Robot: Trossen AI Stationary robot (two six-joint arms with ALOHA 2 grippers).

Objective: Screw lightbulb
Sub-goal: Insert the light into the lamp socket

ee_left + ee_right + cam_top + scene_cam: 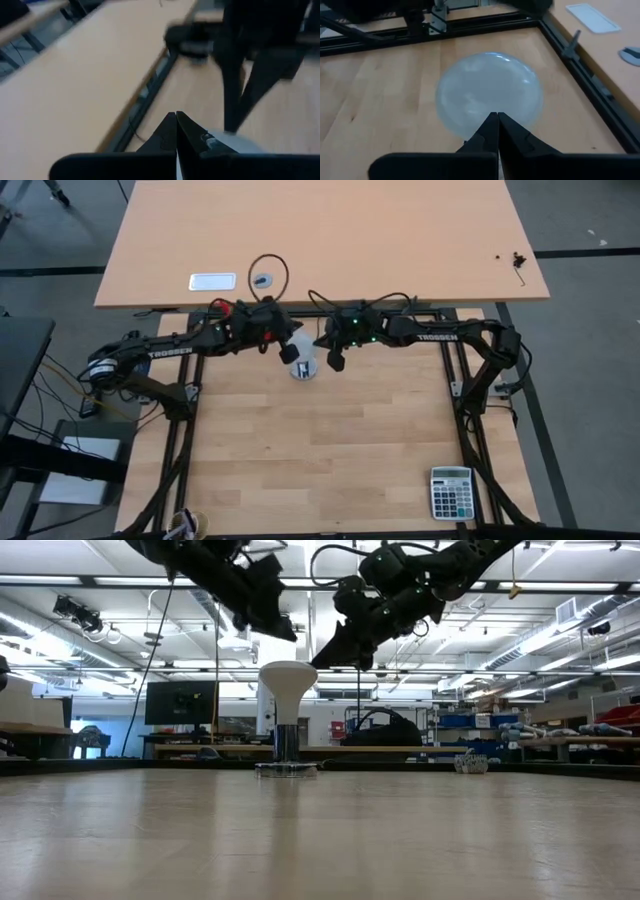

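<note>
The lightbulb (pixel 288 690) is seen standing upright, head up, on a small round base (pixel 286 769) near the far edge of the table (pixel 330 450). Nothing is held. The left gripper (pixel 285 632) is poised just above and beside the bulb's head with fingers pressed together; the right gripper (pixel 322 662) is hung close on the other side, likewise closed and empty.
</note>
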